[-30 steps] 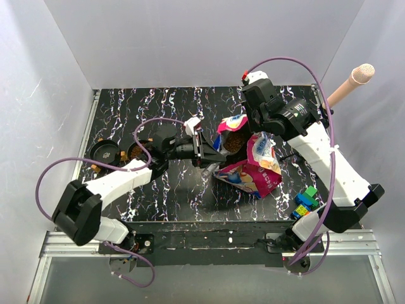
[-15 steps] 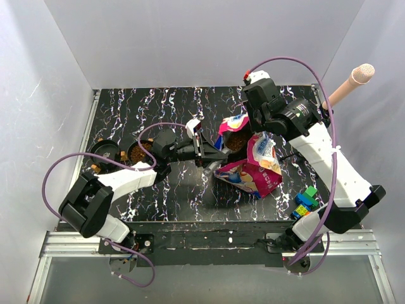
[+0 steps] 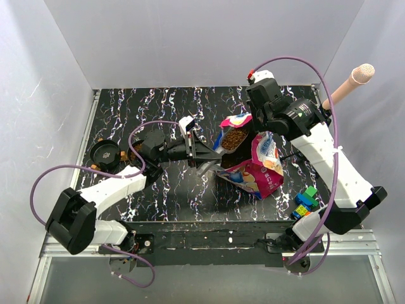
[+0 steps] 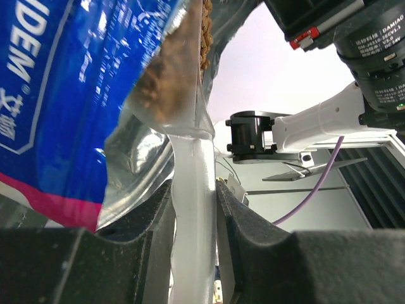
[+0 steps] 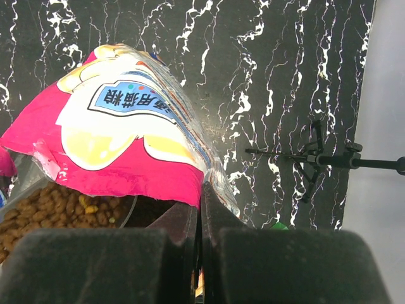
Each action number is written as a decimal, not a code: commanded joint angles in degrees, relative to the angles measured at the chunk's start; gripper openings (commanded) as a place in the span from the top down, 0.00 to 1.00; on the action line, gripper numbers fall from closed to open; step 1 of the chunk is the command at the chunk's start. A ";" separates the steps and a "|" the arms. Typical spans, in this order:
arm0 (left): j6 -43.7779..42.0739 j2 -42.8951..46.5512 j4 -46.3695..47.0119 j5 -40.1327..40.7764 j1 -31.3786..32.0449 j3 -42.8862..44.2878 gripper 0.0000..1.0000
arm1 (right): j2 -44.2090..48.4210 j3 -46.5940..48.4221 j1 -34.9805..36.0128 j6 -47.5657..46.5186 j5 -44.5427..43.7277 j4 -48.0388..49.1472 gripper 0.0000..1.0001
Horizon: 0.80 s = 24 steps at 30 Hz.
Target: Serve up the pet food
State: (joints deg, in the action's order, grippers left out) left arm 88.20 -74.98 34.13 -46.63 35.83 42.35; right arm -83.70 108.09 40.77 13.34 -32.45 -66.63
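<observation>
The glossy magenta-and-blue bag (image 3: 258,176) stands open at mid-table. My right gripper (image 3: 255,135) is shut on the top edge of the bag (image 5: 126,126), pinching it at my right gripper (image 5: 201,196). Brown pet food (image 5: 57,212) shows in the mouth. My left gripper (image 3: 209,151) is shut on the pale handle (image 4: 193,209) of a clear scoop (image 4: 174,95) at my left gripper (image 4: 193,190). The scoop (image 3: 233,139) holds pet food (image 3: 235,137) at the bag's left lip. The blue side of the bag (image 4: 57,95) hangs beside it.
Two black bowls (image 3: 95,147) sit at the far left, the nearer one (image 3: 134,149) partly hidden by my left arm. Toy blocks (image 3: 305,199) lie at the front right. A pink-tipped rod (image 3: 349,83) leans in from the right wall.
My left gripper has risen a little, and the loaded scoop now shows at the bag's mouth. The right gripper has shifted slightly with the bag edge.
</observation>
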 commanded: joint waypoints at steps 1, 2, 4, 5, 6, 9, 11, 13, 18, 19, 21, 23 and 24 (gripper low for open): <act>-1.37 4.40 -1.70 -1.88 -0.68 1.24 1.00 | 5.30 7.22 -0.43 0.71 -7.19 13.46 0.99; -1.37 4.93 -2.31 -2.14 -0.68 1.33 1.00 | 5.04 7.48 -0.43 0.81 -6.93 13.37 0.99; -1.98 6.51 -4.41 -2.23 -0.68 1.42 1.00 | 4.52 8.27 -0.52 1.33 -6.40 12.84 0.99; -2.24 7.12 -5.29 -2.41 -0.68 1.42 1.00 | 4.25 8.88 -0.43 1.42 -6.14 12.67 0.99; -2.68 7.74 -6.69 -2.50 -0.68 1.60 1.00 | 3.81 9.50 -0.52 1.60 -5.79 12.32 0.99; -3.74 9.06 -9.25 -3.20 -0.68 1.51 1.00 | 3.02 10.56 -0.61 2.47 -5.08 11.79 0.99; -4.00 10.03 -10.39 -3.81 -0.68 1.68 1.00 | 2.58 10.73 -0.61 3.35 -5.26 11.26 0.99; -4.35 10.64 -11.71 -4.26 -0.68 2.12 1.00 | 1.97 11.26 -0.96 4.49 -5.26 10.04 0.99; -3.39 13.01 -12.68 -3.64 -0.77 2.30 1.00 | 0.21 12.41 -2.10 6.96 -4.47 6.69 0.99; -3.13 13.63 -12.77 -3.21 -0.68 2.30 1.00 | 0.21 11.97 -2.10 7.05 -4.38 6.78 0.99; -2.78 14.51 -13.03 -2.50 -0.77 2.74 1.00 | 0.55 10.74 -2.10 7.13 -4.29 6.86 0.99; -2.77 15.04 -13.91 -2.06 -0.85 3.61 1.00 | 0.91 9.69 -2.19 7.05 -4.29 6.87 0.99; -2.77 15.21 -14.52 -1.80 -0.94 4.14 1.00 | 1.08 9.24 -2.28 7.13 -4.20 6.78 0.99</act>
State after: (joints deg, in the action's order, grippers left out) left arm 85.71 -62.83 19.86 -49.52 35.35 42.65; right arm -86.94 112.77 38.81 19.16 -31.48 -71.48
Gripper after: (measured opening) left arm 0.261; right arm 0.026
